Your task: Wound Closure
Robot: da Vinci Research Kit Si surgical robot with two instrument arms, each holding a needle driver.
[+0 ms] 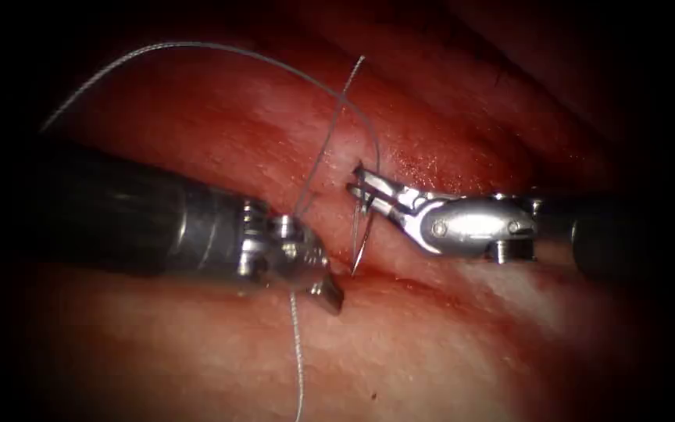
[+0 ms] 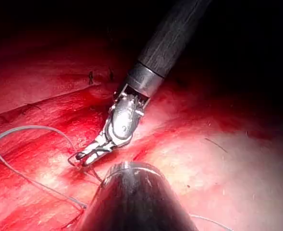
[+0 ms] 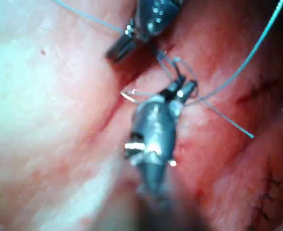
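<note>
At the centre of the endoscope view, the right tool (image 1: 362, 187) enters from 3 o'clock and its jaws are clamped on the needle (image 1: 361, 234) near the thread end of its curve. The needle hangs from the jaws toward 6 o'clock, its point just at the edge of the cut (image 1: 431, 277), which runs dark across the tissue (image 1: 431, 352); cannot tell whether the tip has entered. The left tool (image 1: 330, 297) comes in from 9 o'clock, its tip low at the cut just beside the needle point, toward 7 o'clock of it; cannot tell whether its jaws are apart or together, or whether they hold anything. Thread (image 1: 220, 51) arcs from the needle's end up toward 12 o'clock and sweeps out toward 10 o'clock. A second strand crosses it, passes the left tool's wrist and runs down to 6 o'clock. Red fluid (image 1: 423, 160) glistens on the tissue toward 1 o'clock of the right tool. In the right wrist view, the right tool (image 3: 182, 89) holds the needle (image 3: 129, 96) crosswise.
</note>
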